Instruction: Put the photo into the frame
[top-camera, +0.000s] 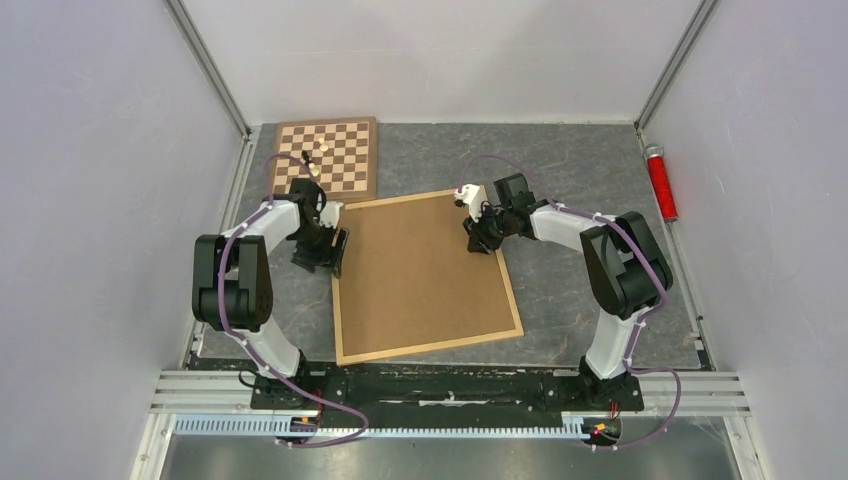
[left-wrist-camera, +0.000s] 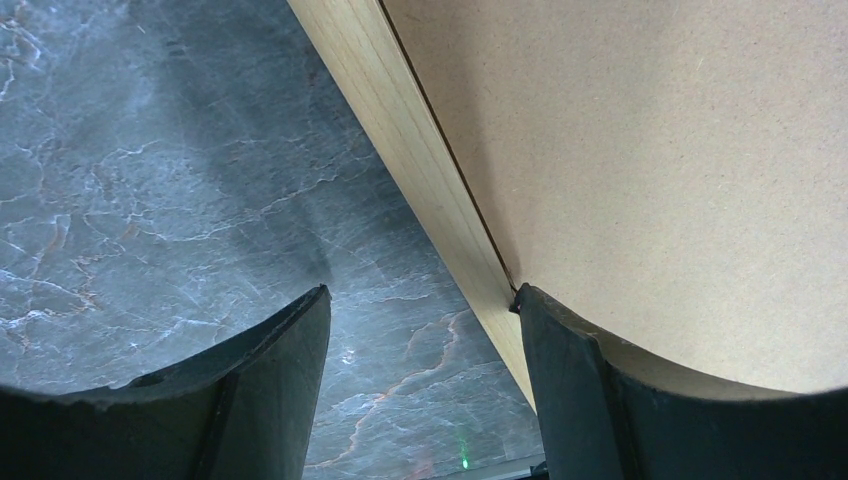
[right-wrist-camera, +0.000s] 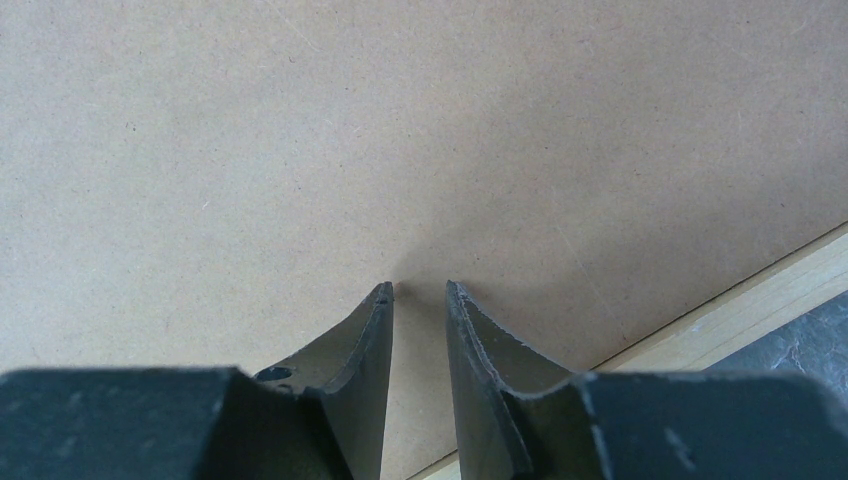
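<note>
The light wood frame (top-camera: 430, 347) lies flat in the middle of the table with a brown backing board (top-camera: 425, 270) filling it. The photo is not in view. My left gripper (top-camera: 325, 252) stands open at the frame's left border (left-wrist-camera: 420, 170); its right fingertip (left-wrist-camera: 535, 305) rests at the seam between border and backing board (left-wrist-camera: 650, 150), and its left finger hangs over bare table. My right gripper (top-camera: 483, 240) is over the backing board (right-wrist-camera: 400, 130) near the frame's right border (right-wrist-camera: 760, 300). Its jaws are a narrow gap apart (right-wrist-camera: 418, 290) with nothing between them.
A checkered chessboard (top-camera: 345, 150) with a few small pieces (top-camera: 310, 158) lies at the back left, just behind the frame's corner. A red cylinder (top-camera: 660, 182) lies along the right wall. The grey marbled table (top-camera: 580, 180) is enclosed by walls on three sides.
</note>
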